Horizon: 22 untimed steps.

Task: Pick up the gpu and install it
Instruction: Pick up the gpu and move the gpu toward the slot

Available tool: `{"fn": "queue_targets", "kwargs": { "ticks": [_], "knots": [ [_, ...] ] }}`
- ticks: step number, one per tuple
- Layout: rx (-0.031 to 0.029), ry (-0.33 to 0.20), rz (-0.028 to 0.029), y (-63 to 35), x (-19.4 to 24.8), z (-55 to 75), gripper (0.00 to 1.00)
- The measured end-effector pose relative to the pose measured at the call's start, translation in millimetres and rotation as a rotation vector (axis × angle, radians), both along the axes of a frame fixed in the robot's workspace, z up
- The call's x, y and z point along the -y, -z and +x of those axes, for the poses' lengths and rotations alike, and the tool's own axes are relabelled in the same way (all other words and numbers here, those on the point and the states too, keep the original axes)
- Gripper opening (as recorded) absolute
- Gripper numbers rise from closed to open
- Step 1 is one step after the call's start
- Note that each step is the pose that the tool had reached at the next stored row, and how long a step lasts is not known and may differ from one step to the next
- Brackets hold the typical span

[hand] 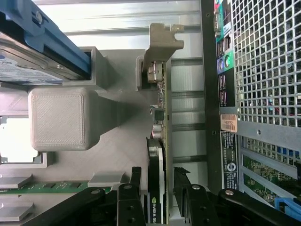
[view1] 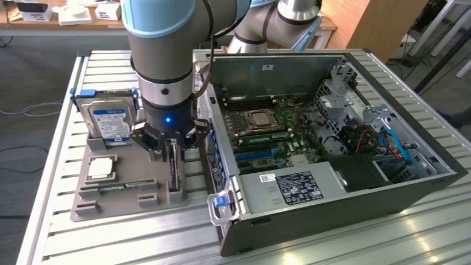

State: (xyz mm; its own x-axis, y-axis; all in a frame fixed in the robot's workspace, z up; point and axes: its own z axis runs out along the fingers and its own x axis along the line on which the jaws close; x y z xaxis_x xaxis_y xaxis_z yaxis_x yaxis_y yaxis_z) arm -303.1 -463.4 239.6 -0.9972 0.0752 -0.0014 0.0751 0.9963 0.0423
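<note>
- The tool, on a grey-and-blue arm, hangs low over the grey plastic parts tray. The tray sits on the slatted aluminium counter.
- The gpu is a thin black card standing on its long edge. It sits in an upright slot at the tray's edge nearest the case, on the exterior view's right of the tray.
- Tool state: jaws wide, one black finger on each side of the card. The wrist view shows a sliver of gap on both faces, so it is straddling, not clamping.
- The card's silver metal end bracket rests against the tray's post, at the end away from the tool. The card looks fully seated in its holder, not lifted.
- Other parts on the tray:
  - silver hard drive with blue-white label, upright in its cradle with blue rails
  - square silver processor, lying flat
  - narrow green memory stick, in its groove
  - The tool touches none of them.
- The open black computer case lies just beside the tray with its side panel off and the green motherboard exposed.
- The expansion slots near the case's rear wall appear unoccupied. The arm partly hides that area, so I'm not certain.
- Progress: early. The tool is lined up over the card. Grasp not closed, no lift, no transfer, no install.
</note>
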Motion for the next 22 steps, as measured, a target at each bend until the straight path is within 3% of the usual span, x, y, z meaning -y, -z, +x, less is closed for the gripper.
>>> {"fn": "queue_targets", "kwargs": {
  "ticks": [5,22],
  "knots": [
    [0.0001,0.0,0.0008,6.6,-0.1,-0.1,0.42],
    [0.0003,0.0,0.0011,8.0,-1.5,-1.8,0.42]
  ]
}}
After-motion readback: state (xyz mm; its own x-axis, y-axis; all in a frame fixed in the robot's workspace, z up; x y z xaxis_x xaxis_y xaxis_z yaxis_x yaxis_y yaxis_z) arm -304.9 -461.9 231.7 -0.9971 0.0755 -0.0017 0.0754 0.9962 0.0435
